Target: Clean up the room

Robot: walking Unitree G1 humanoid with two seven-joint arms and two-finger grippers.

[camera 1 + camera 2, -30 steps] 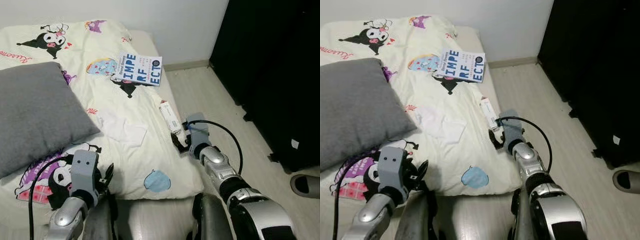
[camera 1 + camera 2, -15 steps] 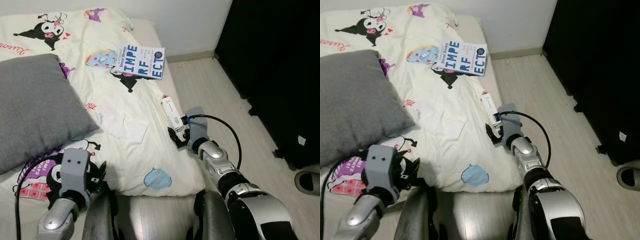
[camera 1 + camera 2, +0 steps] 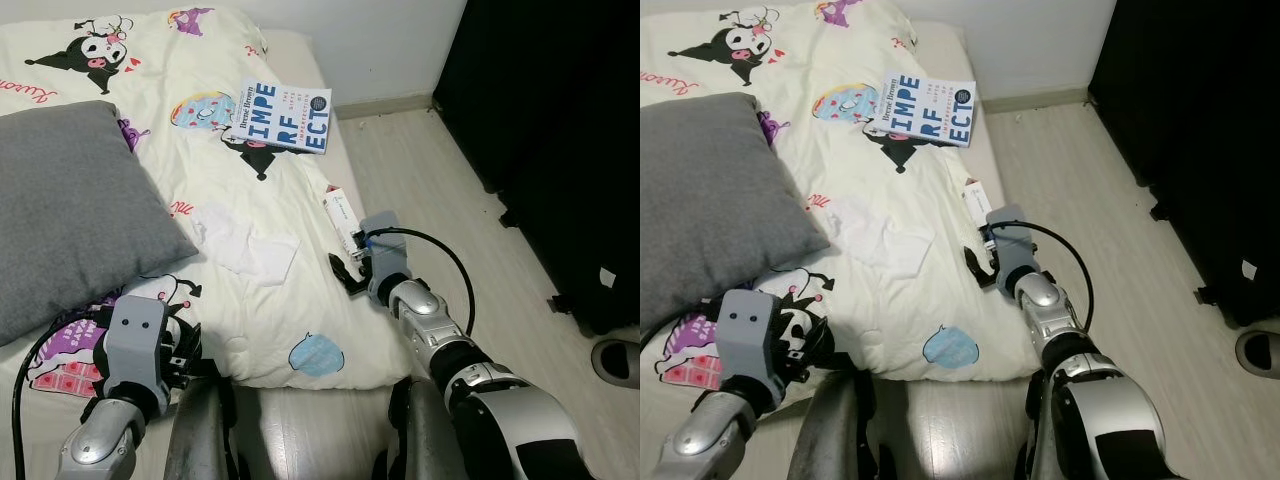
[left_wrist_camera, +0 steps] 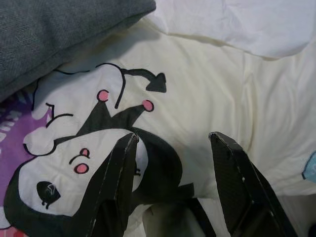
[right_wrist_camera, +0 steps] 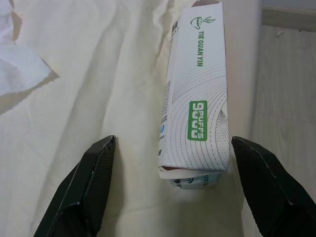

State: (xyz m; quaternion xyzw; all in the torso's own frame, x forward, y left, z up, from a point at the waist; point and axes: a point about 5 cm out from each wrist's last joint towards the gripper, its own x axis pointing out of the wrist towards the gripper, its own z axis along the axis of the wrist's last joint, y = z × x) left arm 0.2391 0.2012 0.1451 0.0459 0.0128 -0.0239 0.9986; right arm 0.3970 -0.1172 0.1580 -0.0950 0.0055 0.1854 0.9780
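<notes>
A long white tea box [image 5: 197,98] with green print lies on the cartoon-print blanket [image 3: 270,300], close to the bed's right edge [image 3: 343,218]. My right gripper [image 5: 173,139] is open, low over the blanket. Its two black fingers [image 5: 94,182] stand on either side of the box's near end without touching it. A blue-and-white book [image 3: 280,117] lies farther up the bed. A crumpled white tissue [image 3: 245,245] rests mid-bed. My left gripper [image 4: 173,135] is open over the blanket near the grey pillow [image 3: 70,210], holding nothing.
Pale wood floor [image 3: 430,190] runs along the bed's right side. A tall black cabinet [image 3: 560,120] stands at the right. A dark slipper [image 3: 615,360] lies on the floor at the far right. The bed's front edge is just before my legs.
The view has shifted a little. My right gripper has edged left at the box's near end. My left gripper has drawn back toward me.
</notes>
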